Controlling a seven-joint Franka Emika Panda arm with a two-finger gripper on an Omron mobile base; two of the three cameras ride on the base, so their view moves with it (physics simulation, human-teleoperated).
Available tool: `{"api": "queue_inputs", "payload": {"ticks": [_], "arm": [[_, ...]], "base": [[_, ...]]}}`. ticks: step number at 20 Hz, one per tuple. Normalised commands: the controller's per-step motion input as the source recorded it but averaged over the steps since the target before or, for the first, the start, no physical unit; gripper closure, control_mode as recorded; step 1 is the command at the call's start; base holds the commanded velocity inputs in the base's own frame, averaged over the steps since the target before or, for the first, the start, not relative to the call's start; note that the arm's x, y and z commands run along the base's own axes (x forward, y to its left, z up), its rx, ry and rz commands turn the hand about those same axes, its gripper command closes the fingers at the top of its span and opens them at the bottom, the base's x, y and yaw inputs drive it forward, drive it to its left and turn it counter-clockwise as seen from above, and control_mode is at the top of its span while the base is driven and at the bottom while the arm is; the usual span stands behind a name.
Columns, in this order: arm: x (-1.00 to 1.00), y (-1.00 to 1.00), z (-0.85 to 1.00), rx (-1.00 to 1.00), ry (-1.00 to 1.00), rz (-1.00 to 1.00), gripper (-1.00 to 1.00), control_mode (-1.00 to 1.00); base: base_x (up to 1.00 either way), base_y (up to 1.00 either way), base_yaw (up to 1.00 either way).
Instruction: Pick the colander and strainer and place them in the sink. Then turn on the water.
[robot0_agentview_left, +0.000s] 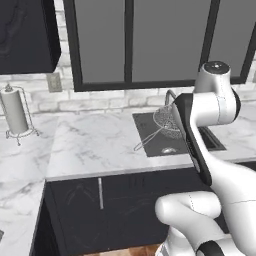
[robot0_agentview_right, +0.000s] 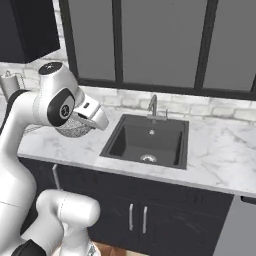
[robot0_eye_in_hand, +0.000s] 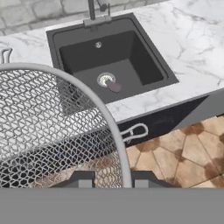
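My gripper (robot0_eye_in_hand: 111, 179) is shut on the rim of the strainer (robot0_eye_in_hand: 48, 127), a round light-grey mesh bowl that takes up the left of the hand view. The strainer (robot0_agentview_left: 167, 122) hangs in the air by the near left edge of the sink (robot0_agentview_left: 150, 131), and its thin wire handle droops toward the counter. From the right base view the strainer (robot0_agentview_right: 72, 127) sits under my hand, over the counter left of the sink (robot0_agentview_right: 115, 142). The dark basin (robot0_eye_in_hand: 70, 52) holds its round drain and a small purple object beside it. The colander is the strainer in my gripper. No water shows at the faucet (robot0_agentview_right: 153, 106).
A paper towel holder (robot0_agentview_left: 15, 112) stands on the left counter. White marble counter (robot0_agentview_left: 95, 145) lies left of the basin and more of it (robot0_agentview_right: 220, 155) lies to the right. Dark cabinet fronts (robot0_agentview_right: 140, 215) run below, and a window (robot0_agentview_left: 145, 40) spans the back wall.
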Motion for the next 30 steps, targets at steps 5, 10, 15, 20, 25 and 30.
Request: {"api": "queue_inputs", "payload": {"ticks": [5,10,15,20,25,30], "arm": [[0.00,0.00,0.00,0.00,0.00,0.00,1.00,1.00],[0.00,0.00,0.00,0.00,0.00,0.00,1.00,1.00],[0.00,0.00,0.00,0.00,0.00,0.00,1.00,1.00],[0.00,0.00,0.00,0.00,0.00,0.00,1.00,1.00],[0.00,0.00,0.00,0.00,0.00,0.00,1.00,1.00],[0.00,0.00,0.00,0.00,0.00,0.00,1.00,1.00]], "base": [[0.26,-0.46,-0.29],[0.60,-0.34,-0.09],[0.87,-0.18,0.00],[0.99,0.00,0.00],[0.98,0.01,0.01],[0.83,0.03,0.08]]}}
